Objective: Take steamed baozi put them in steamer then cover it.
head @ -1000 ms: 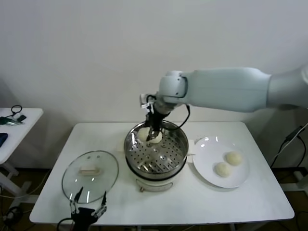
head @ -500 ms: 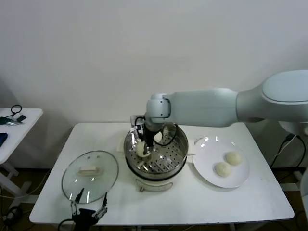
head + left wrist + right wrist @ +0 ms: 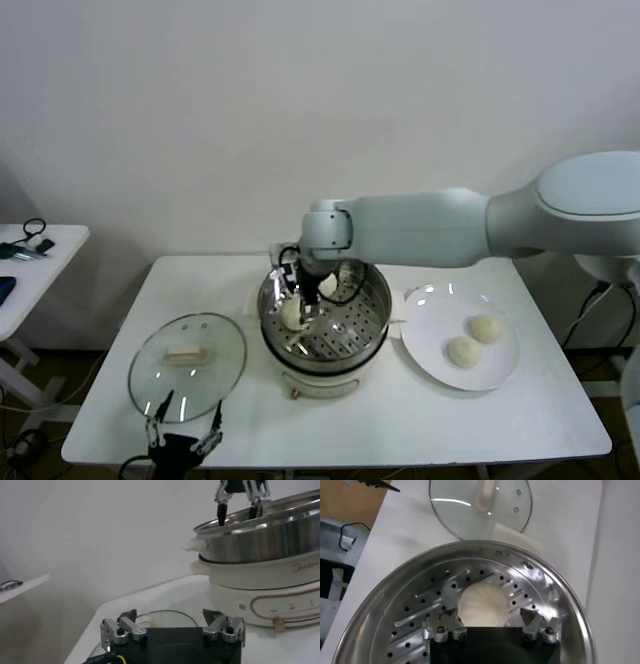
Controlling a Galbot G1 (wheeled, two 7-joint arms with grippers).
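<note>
The steamer [image 3: 350, 335] stands mid-table with one baozi [image 3: 328, 287] at its far side. My right gripper [image 3: 294, 300] reaches into its left part, fingers open around a second baozi [image 3: 291, 318] lying on the perforated tray [image 3: 415, 615]. In the right wrist view this baozi [image 3: 484, 600] sits between the spread fingers [image 3: 534, 621]. Two more baozi [image 3: 486, 329] [image 3: 462, 352] lie on the white plate [image 3: 435, 310]. The cover [image 3: 187, 365] lies flat left of the steamer. My left gripper [image 3: 182, 436] is open and empty at the front edge, near the cover.
The left wrist view shows the steamer's white base [image 3: 260, 587], its steel wall [image 3: 260, 535] and the cover's rim [image 3: 160, 613] on the table. A side table [image 3: 30, 250] with cables stands far left. The right arm spans over the steamer's back.
My right gripper carried a baozi from the steamer's far rim down to its left part. The baozi now lies on the tray with the fingers spread. The left arm stayed put.
</note>
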